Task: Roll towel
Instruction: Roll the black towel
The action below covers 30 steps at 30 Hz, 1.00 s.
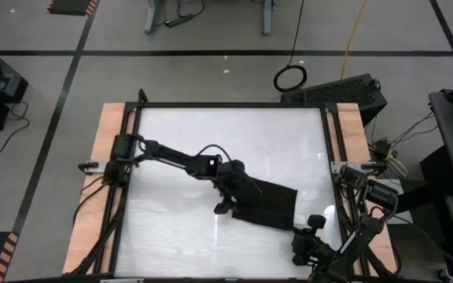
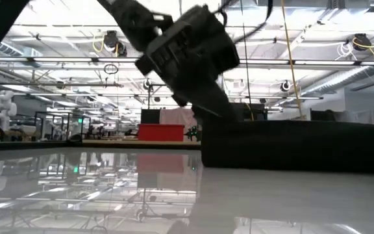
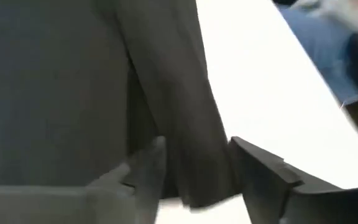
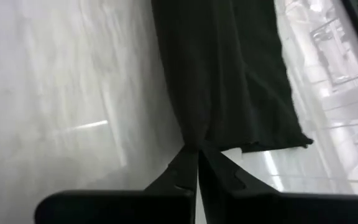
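Note:
The black towel (image 1: pixel 267 203) lies on the white tabletop (image 1: pixel 211 134), right of centre, partly folded, with a thick fold along one side (image 3: pixel 179 106). In the low view the towel (image 2: pixel 297 146) is a low dark mass. My left gripper (image 1: pixel 228 206) is at the towel's left end, open, its fingers (image 3: pixel 263 168) standing on either side of that fold. My right gripper (image 1: pixel 297 230) is at the towel's near right corner, shut on the cloth. My left gripper (image 3: pixel 194 180) straddles the fold; I cannot tell whether a finger touches it. My right gripper (image 4: pixel 197 163) pinches the towel's edge (image 4: pixel 194 138) between its two fingertips, where the cloth gathers to a point. The fingers slant down from the table's near right side. The rest of the towel lies on the table.
Wooden strips (image 1: pixel 104 181) and a black frame border the tabletop on both sides. Bare white surface stretches to the far edge and to the left of the towel. Cables and a black case (image 1: pixel 336 88) lie beyond the far right corner.

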Motion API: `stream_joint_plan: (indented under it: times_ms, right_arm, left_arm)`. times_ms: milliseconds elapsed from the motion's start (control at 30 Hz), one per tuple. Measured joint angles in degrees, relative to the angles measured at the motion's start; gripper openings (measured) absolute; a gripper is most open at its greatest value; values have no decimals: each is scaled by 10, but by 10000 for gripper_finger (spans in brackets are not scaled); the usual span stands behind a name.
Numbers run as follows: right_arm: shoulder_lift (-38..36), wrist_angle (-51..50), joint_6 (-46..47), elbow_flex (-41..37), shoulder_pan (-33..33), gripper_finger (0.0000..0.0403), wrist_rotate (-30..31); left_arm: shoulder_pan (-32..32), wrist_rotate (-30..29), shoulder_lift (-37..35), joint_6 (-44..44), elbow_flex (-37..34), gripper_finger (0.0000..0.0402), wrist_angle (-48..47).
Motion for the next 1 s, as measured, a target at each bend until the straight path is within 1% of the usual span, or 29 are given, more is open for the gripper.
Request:
stream_joint_plan:
  times_ms: [100, 167, 267, 367, 400, 500, 533, 667, 767, 867, 933, 1000]
  right_arm:
    - [-20, 3, 28, 0, 0, 1, 1]
    - [-38, 9, 55, -5, 0, 1, 1]
    - [-71, 23, 94, -24, 0, 1, 2]
    - [-109, 61, 120, -57, 1, 0, 0]
    - [-120, 81, 121, -70, 1, 0, -6]
    - [-151, 151, 122, -118, 1, 0, -13]
    - [-160, 175, 120, -133, 1, 0, -13]
    - [-186, 252, 118, -184, 0, 0, -10]
    - [-194, 284, 114, -201, 0, 0, -7]
    - [-195, 301, 96, -203, 0, 0, -7]
    - [-196, 310, 71, -204, 0, 0, -7]
    - [-196, 328, 44, -203, 0, 1, -7]
  left_arm:
    - [-18, -47, -26, 70, 0, 227, -34]
    - [-43, -87, -39, 126, 0, 241, -52]
    - [-96, -167, -37, 216, -5, 246, -68]
    - [-140, -242, -20, 280, -21, 247, -30]
    - [-149, -272, -20, 288, -29, 247, -22]
    - [-165, -357, -11, 299, -36, 247, 41]
    - [-167, -377, -10, 299, -38, 247, 40]
    - [-165, -401, 12, 299, -38, 247, 72]
    - [-161, -400, 27, 298, -38, 247, 85]
    - [-153, -394, 37, 297, -36, 245, 99]
    - [-146, -382, 39, 295, -36, 234, 105]
    - [-137, -363, 40, 295, -36, 208, 110]
